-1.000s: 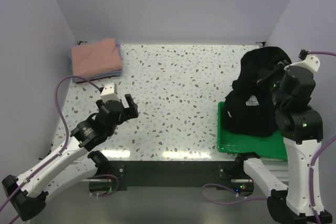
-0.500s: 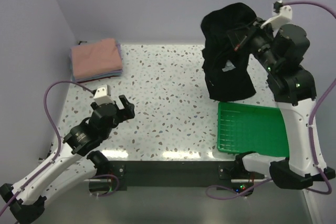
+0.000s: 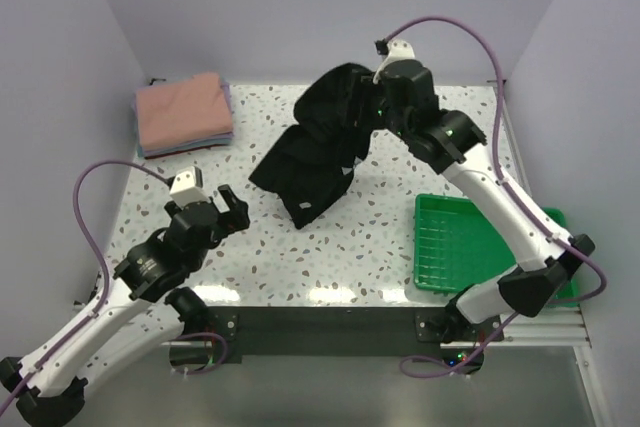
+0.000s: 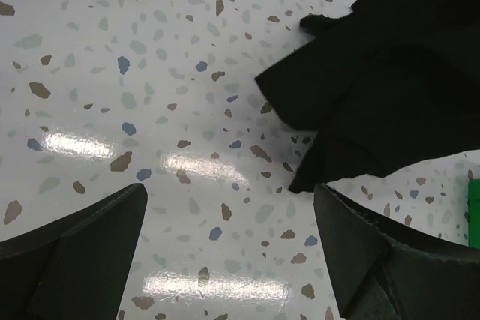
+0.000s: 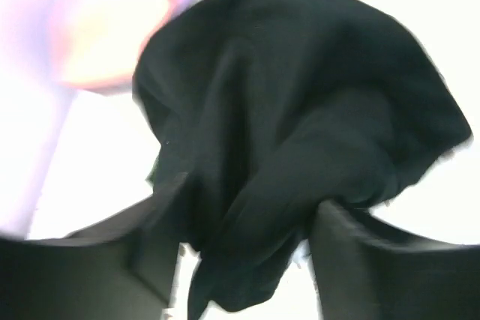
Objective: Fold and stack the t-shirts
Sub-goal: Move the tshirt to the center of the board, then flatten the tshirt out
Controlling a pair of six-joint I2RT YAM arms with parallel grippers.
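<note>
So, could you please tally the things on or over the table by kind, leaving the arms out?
Black t-shirt, unfolded: 1
Stack of folded shirts, salmon-pink on top: 1 (its layers cannot be counted reliably)
Green tray: 1
Total: 3

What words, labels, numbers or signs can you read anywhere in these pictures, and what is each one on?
No text can be read in any view.
On the black cloth t-shirt, the tiny white tag is too small to read.
On the folded salmon-pink cloth shirt, no print shows.
On the green plastic tray, no label shows.
</note>
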